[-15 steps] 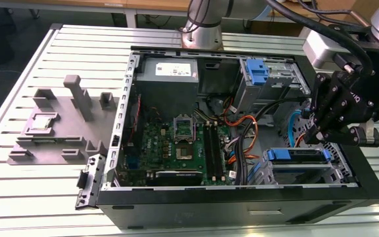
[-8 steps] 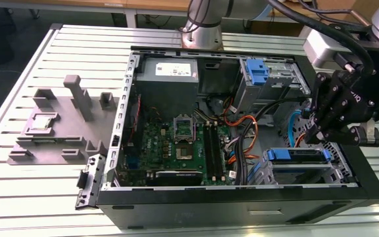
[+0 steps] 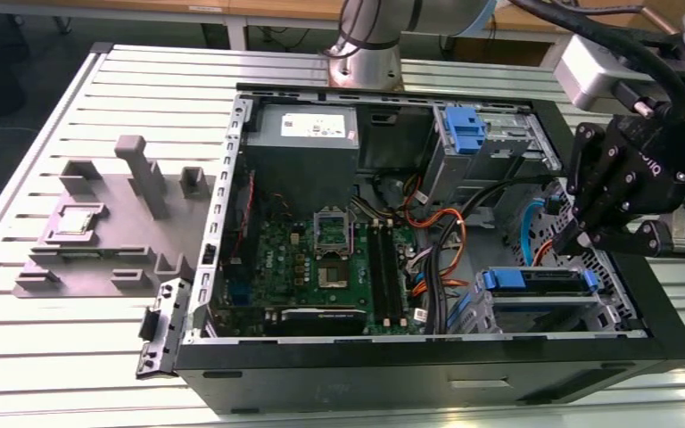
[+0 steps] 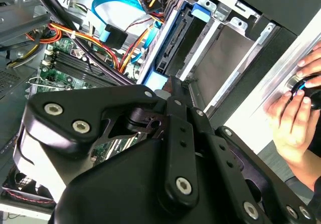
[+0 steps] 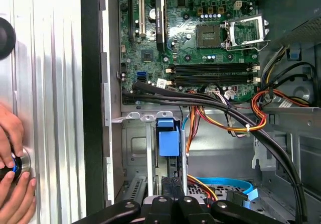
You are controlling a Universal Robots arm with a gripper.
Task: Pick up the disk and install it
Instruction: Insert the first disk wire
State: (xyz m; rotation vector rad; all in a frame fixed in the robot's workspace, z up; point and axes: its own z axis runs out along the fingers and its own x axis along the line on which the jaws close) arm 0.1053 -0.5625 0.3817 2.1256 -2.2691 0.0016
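Note:
The disk (image 3: 545, 282), dark grey with blue rails, lies in the metal drive cage at the exterior view's lower right corner of the open computer case. In the second wrist view the disk (image 4: 175, 38) stands edge-on between the cage walls. In the first wrist view its blue end tab (image 5: 168, 143) faces me. My black gripper (image 3: 577, 242) hangs just above the disk, shut, with its tips (image 4: 171, 83) right at the disk's near end. The gripper (image 5: 173, 191) holds nothing that I can see.
Black and orange cables (image 3: 444, 241) run between the motherboard (image 3: 318, 259) and the cage. A blue bracket (image 3: 462, 129) and a grey power supply (image 3: 304, 134) sit at the case's back. A grey fixture (image 3: 117, 223) lies on the slatted table. A person's hand (image 4: 296, 113) rests on a knob.

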